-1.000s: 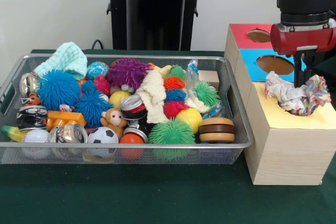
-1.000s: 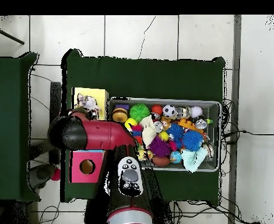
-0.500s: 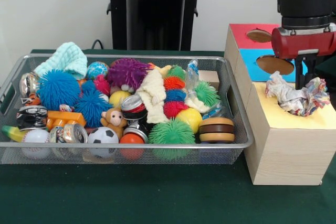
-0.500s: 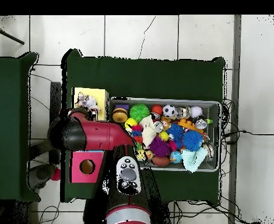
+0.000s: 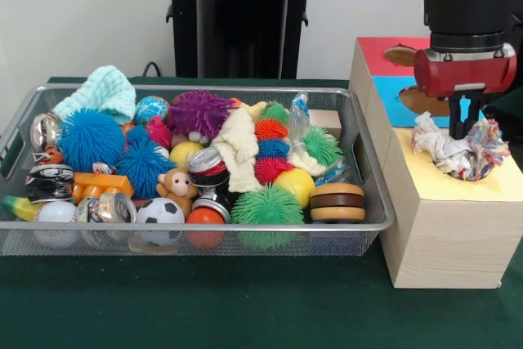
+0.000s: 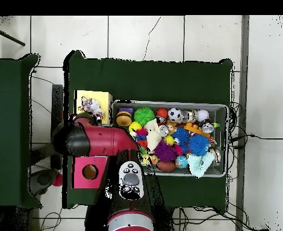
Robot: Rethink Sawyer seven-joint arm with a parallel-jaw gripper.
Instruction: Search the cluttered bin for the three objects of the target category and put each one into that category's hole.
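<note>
A crumpled plastic bag, white with multicolour print, sits in the yellow-surround hole on the pale wood box and sticks out of it. It also shows in the overhead view. My gripper hangs straight above the bag, shut, tips at its top and not closed on it. The wire mesh bin stands to the left of the box, full of clutter. I see no other such bag in it. In the overhead view my arm hides the gripper.
The box also has a blue-surround hole and a red-surround hole behind the yellow one. The bin holds spiky pom balls, a soccer ball, cans, a cream cloth and a mint knitted cloth.
My gripper has shifted a little to the left above the yellow hole. The plastic bag has stayed where it was in the hole.
</note>
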